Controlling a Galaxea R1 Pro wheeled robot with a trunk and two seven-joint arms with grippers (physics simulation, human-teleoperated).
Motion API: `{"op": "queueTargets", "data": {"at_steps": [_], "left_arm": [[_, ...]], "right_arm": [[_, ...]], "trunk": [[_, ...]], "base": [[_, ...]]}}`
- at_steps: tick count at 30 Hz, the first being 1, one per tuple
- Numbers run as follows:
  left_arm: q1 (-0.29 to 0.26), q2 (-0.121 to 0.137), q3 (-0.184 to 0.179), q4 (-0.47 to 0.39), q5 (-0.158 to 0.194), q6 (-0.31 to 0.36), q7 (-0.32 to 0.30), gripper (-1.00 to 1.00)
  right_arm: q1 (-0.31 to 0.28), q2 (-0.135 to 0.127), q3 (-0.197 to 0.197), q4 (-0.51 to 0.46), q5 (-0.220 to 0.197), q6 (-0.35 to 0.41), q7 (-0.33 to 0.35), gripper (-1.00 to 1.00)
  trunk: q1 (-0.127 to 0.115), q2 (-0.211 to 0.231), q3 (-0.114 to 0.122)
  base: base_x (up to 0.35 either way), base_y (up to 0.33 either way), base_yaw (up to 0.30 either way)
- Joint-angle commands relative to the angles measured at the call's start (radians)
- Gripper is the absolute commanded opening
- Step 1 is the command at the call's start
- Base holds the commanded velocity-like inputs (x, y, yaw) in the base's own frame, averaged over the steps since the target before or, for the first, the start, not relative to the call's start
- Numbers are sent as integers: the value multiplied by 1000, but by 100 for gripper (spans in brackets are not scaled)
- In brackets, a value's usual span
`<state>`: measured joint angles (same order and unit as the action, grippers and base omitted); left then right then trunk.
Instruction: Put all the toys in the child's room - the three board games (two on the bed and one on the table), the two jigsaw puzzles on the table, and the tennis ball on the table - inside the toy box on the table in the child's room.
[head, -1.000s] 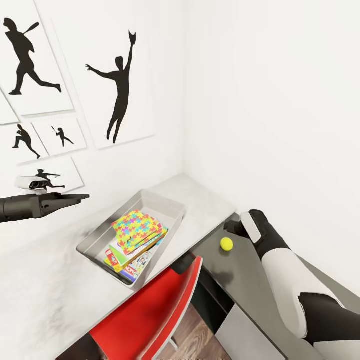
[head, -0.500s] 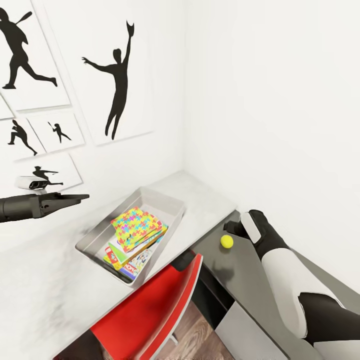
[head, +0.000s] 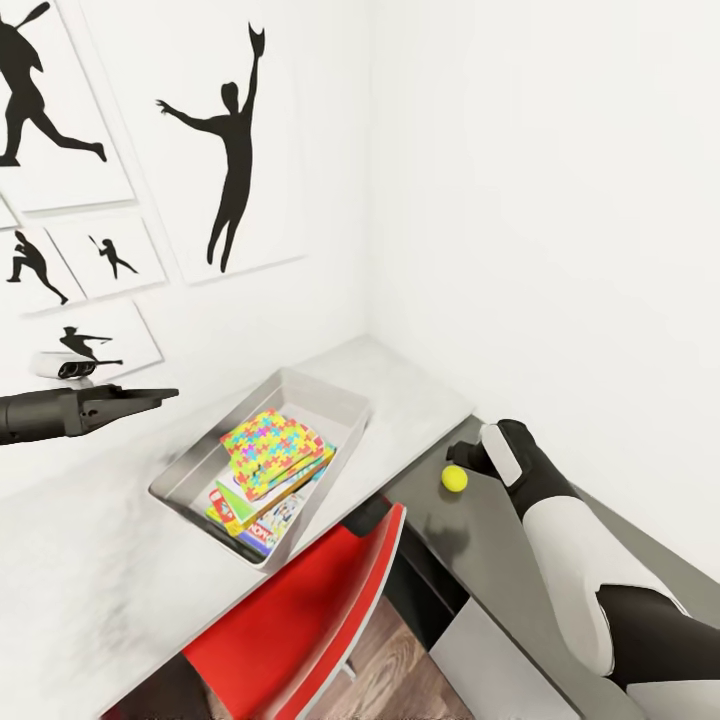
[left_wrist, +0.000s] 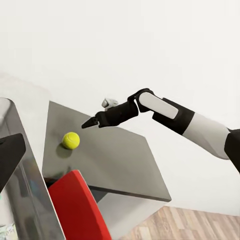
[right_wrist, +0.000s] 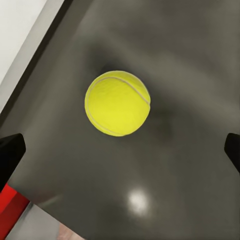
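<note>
The tennis ball (head: 455, 478) (left_wrist: 71, 140) (right_wrist: 117, 102) lies on the dark grey lower section of the table (head: 490, 560). My right gripper (head: 464, 456) (left_wrist: 89, 123) (right_wrist: 122, 150) hovers just beside and above it, open, its fingertips (right_wrist: 11, 152) spread wide with nothing between them. The toy box (head: 300, 385) sits on the pale table top. Inside it a jigsaw puzzle (head: 270, 448) lies on top of stacked board games (head: 255, 520). My left gripper (head: 150, 397) hangs open and empty to the left of the box, above the table.
A red chair (head: 300, 620) is pushed under the table in front of the toy box. White walls meet in a corner behind the table, with silhouette posters (head: 235, 150) on the left one. Wooden floor (head: 390, 680) shows below.
The whole head view has shifted a little, so the camera moved. The tennis ball now sits slightly nearer my right gripper. Both arms keep their pose.
</note>
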<state>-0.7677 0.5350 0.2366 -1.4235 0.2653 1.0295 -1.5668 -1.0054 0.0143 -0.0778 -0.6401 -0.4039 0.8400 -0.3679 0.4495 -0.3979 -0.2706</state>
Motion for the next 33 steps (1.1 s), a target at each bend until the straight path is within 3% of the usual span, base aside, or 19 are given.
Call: {"op": "queueTargets", "data": {"at_steps": [1,14,33], "left_arm": [[-1,0,0,0,-1,11,-4,100],[-1,1,3,0,0,11,-4,100],[-1,2,4,0,0,11,-4,100]], "right_arm": [[-1,1,-3,-2,-10,0,-9,100],[-1,1,-2,-3,-6,-67,-9,100],[-1,1,-1,-4,-6,-108,-9,100]], "trunk": [[1,-2,-4],[1,-2,-24],[1,-2,-55]], "base": [[0,0,3],[0,0,0],[0,0,0]]}}
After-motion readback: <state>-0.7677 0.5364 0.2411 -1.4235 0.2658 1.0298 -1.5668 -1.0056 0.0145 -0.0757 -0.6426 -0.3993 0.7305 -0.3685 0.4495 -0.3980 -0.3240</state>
